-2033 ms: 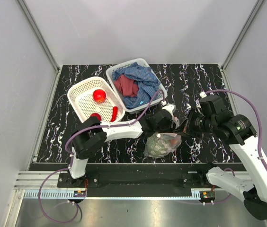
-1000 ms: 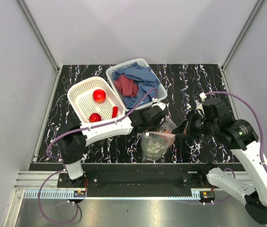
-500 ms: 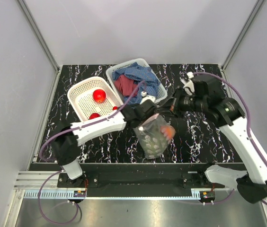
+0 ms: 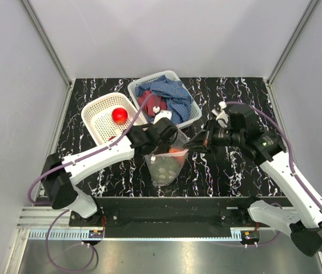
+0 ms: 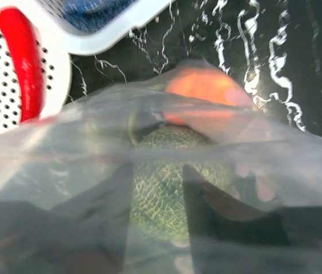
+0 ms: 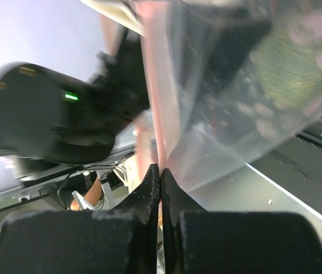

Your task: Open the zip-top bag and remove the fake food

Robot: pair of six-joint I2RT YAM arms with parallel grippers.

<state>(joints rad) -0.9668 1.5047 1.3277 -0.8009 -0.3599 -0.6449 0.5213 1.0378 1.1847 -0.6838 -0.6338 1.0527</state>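
The zip-top bag [image 4: 165, 168] hangs upright, mouth up, above the table's front middle. My right gripper [image 4: 194, 142] is shut on its pink zip rim [image 6: 160, 114], fingertips pinched together [image 6: 160, 171]. My left gripper [image 4: 162, 147] is at the bag's mouth. In the left wrist view its jaws [image 5: 158, 168] stand apart behind the clear film [image 5: 64, 160], with a green netted ball [image 5: 161, 194] showing between them. An orange-peach fruit [image 5: 201, 91] lies in the bag beyond it. A red fruit [image 4: 119, 115] and a red chili [image 5: 24, 63] lie in the white basket [image 4: 95, 111].
A second white basket [image 4: 166, 74] with blue and red cloths [image 4: 164, 97] stands behind the bag, against the first basket. The left arm's black body [image 6: 47, 108] sits close beside the bag in the right wrist view. Grey walls enclose the black marbled table [image 4: 235, 91].
The right gripper has carried the bag's rim up and to the left, so the bag hangs upright. The left arm has shifted left with it, and its jaws have narrowed.
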